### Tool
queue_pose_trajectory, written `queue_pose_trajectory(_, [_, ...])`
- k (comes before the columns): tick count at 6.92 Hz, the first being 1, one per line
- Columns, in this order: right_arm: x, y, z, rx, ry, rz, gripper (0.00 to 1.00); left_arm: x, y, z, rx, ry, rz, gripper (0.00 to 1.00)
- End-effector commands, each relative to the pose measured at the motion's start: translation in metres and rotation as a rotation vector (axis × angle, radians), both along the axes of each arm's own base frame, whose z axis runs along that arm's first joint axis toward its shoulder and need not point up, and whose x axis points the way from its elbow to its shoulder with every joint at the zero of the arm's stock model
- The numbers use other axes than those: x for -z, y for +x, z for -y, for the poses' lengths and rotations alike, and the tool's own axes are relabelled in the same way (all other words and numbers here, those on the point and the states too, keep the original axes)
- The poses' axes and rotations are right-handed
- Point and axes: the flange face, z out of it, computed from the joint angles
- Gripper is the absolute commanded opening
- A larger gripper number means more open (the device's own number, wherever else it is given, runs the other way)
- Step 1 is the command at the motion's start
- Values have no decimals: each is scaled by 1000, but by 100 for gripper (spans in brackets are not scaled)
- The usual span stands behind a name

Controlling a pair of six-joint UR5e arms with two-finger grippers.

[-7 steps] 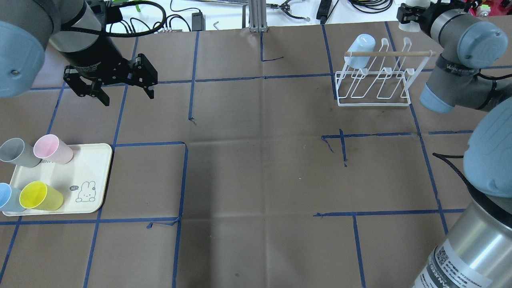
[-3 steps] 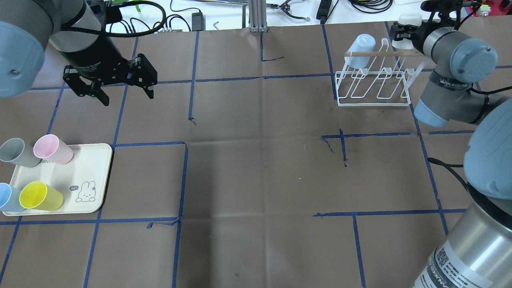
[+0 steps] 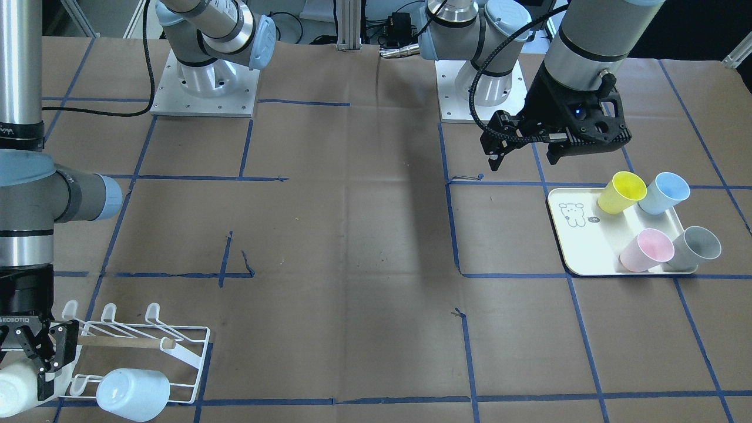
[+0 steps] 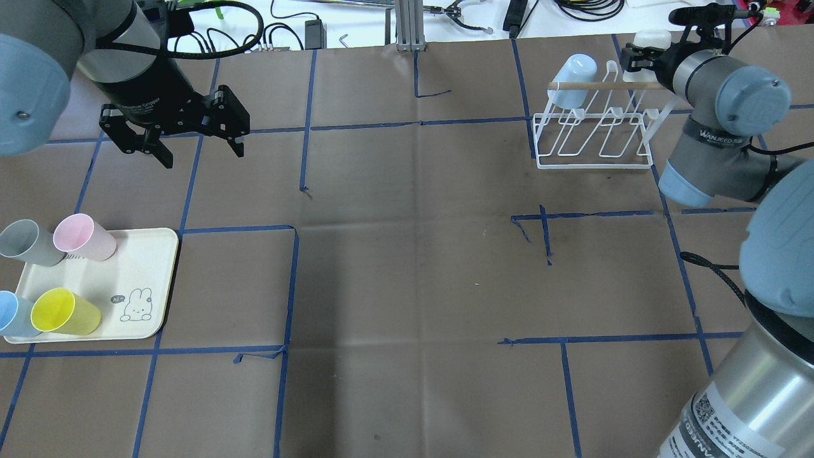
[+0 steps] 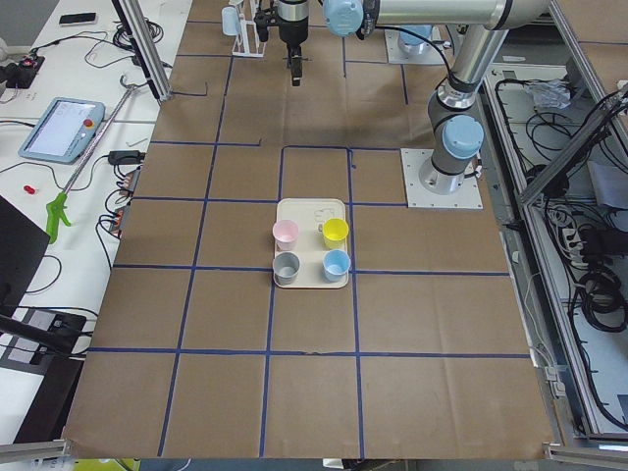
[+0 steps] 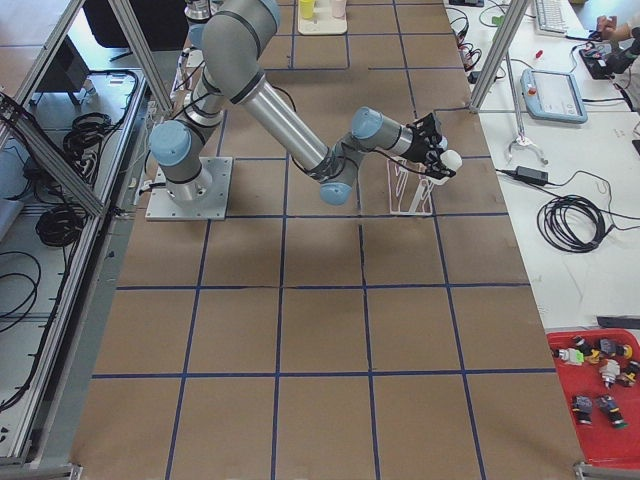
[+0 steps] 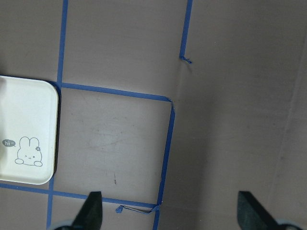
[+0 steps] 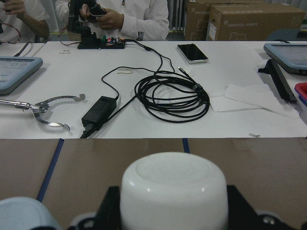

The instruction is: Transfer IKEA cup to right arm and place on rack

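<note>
My right gripper (image 3: 29, 358) is shut on a white IKEA cup (image 4: 649, 38), held bottom-outward just past the far right end of the white wire rack (image 4: 594, 159). In the right wrist view the cup's base (image 8: 173, 191) fills the space between the jaws. A pale blue cup (image 4: 572, 79) hangs upside down on the rack's left prong, under the wooden dowel (image 4: 610, 85). My left gripper (image 4: 203, 156) hovers open and holds nothing above the table at the far left, beyond the cream tray (image 4: 137, 261).
On the tray stand a grey cup (image 4: 25, 242), a pink cup (image 4: 82, 236), a blue cup (image 4: 9, 315) and a yellow cup (image 4: 63, 312). Cables and tools lie on the white bench (image 8: 158, 91) beyond the table's far edge, where people sit.
My right arm has brought the white cup down and closer to the rack's right end. The left arm has not moved.
</note>
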Motion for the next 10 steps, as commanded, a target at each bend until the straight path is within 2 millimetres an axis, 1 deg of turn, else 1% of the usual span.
queue_pose_trajectory(1, [-15, -1, 0, 8, -20, -3, 100, 0, 0, -1, 0, 0, 0, 100])
queue_pose_trajectory(2, [-35, 2, -1, 1, -45, -11, 100, 0, 0, -1, 0, 0, 1, 100])
queue_pose_trajectory(3, [-57, 5, -2, -1, 3, 3, 100, -1, 0, -1, 0, -1, 2, 100])
queue_pose_trajectory(4, [-83, 8, -2, -6, 96, 35, 100, -1, 0, -1, 0, -1, 2, 100])
queue_pose_trajectory(5, [-113, 19, -5, -20, 177, 61, 100, -1, 0, -1, 1, -1, 2, 100])
queue_pose_trajectory(6, [-138, 44, -7, -54, 283, 85, 100, -1, 0, -1, 0, -3, 2, 100])
queue_pose_trajectory(7, [-153, 76, -8, -96, 392, 100, 100, -1, 0, -1, 0, -3, 2, 100])
queue_pose_trajectory(8, [-165, 102, -17, -85, 503, 62, 100, -1, 0, -1, 0, -1, 2, 100])
queue_pose_trajectory(9, [-183, 128, -40, -56, 620, 79, 100, -1, 0, -1, 0, -1, 2, 100])
queue_pose_trajectory(10, [-195, 154, -63, -35, 700, 101, 100, -1, 0, -1, 0, -1, 2, 100])
